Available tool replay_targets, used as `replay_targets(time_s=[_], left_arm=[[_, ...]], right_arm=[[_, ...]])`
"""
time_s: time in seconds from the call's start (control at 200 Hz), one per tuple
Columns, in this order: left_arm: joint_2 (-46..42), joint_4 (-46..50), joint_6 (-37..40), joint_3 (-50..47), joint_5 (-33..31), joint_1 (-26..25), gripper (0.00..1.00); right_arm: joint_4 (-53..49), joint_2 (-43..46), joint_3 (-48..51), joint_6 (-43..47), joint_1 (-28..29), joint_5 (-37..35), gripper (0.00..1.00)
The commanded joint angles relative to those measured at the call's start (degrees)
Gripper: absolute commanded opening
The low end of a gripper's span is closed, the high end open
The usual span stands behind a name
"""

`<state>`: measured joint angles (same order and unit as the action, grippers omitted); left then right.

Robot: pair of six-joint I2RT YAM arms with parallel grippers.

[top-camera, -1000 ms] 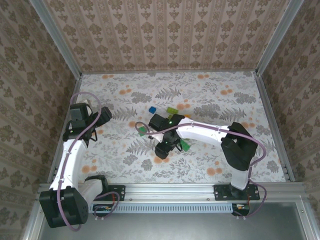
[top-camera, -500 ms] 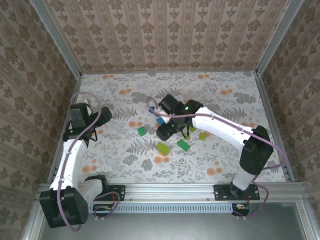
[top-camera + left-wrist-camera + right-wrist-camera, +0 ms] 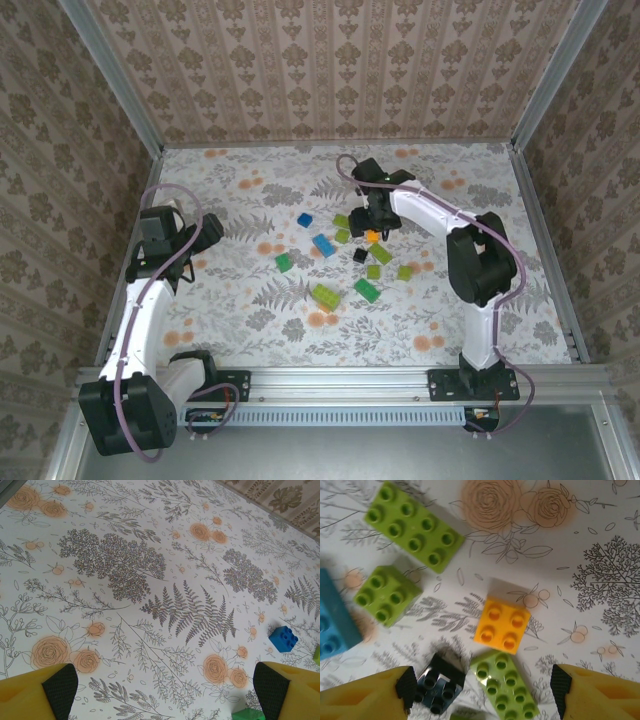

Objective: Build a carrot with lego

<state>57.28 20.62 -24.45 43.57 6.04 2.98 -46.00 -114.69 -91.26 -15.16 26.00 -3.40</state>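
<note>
Lego bricks (image 3: 324, 244) scattered; right gripper (image 3: 482, 682) splayed empty over orange brick (image 3: 501, 625); left gripper (image 3: 165, 687) released, empty.

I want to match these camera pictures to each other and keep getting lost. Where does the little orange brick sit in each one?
Top external: the orange brick lies just right of the picture's centre.
Right wrist: the orange brick sits near the centre of the picture, studs up.
Shared landmark: the black brick, just below and left of it in both views.
</note>
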Motion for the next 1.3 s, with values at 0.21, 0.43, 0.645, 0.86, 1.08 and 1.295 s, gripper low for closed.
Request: replay_targets(time_s=[0.21, 0.43, 0.645, 0.86, 1.08, 1.295], left_arm=[[-0.8, -0.2, -0.4, 0.2, 0.1, -0.5, 0.94], [-0.7, -0.3, -0.4, 0.2, -0.1, -0.4, 0.94], [-0.4, -0.3, -0.4, 0.2, -0.1, -0.5, 0.94], [-0.3, -0.3, -0.3, 0.1, -0.1, -0.5, 0.94], [-0.2, -0.5, -0.3, 0.1, -0.1, -0.5, 0.94], [-0.2, -0.5, -0.3, 0.1, -0.2, -0.5, 0.94]], right_arm=[[3.5, -5.3, -2.1, -3.2, -2.0, 1.7, 0.71], [4.3, -7.8, -2.3, -3.4, -2.1, 2.6, 0.67], [4.4, -8.5, -1.9, -3.3, -2.2, 2.3, 0.59], [4.5, -8.1, -1.1, -3.2, -2.3, 2.1, 0.48], [4.6, -6.6, 0.4, -2.8, -2.2, 1.6, 0.41], [3.2, 1.6, 3.5, -0.7, -1.6, 2.6, 0.39]])
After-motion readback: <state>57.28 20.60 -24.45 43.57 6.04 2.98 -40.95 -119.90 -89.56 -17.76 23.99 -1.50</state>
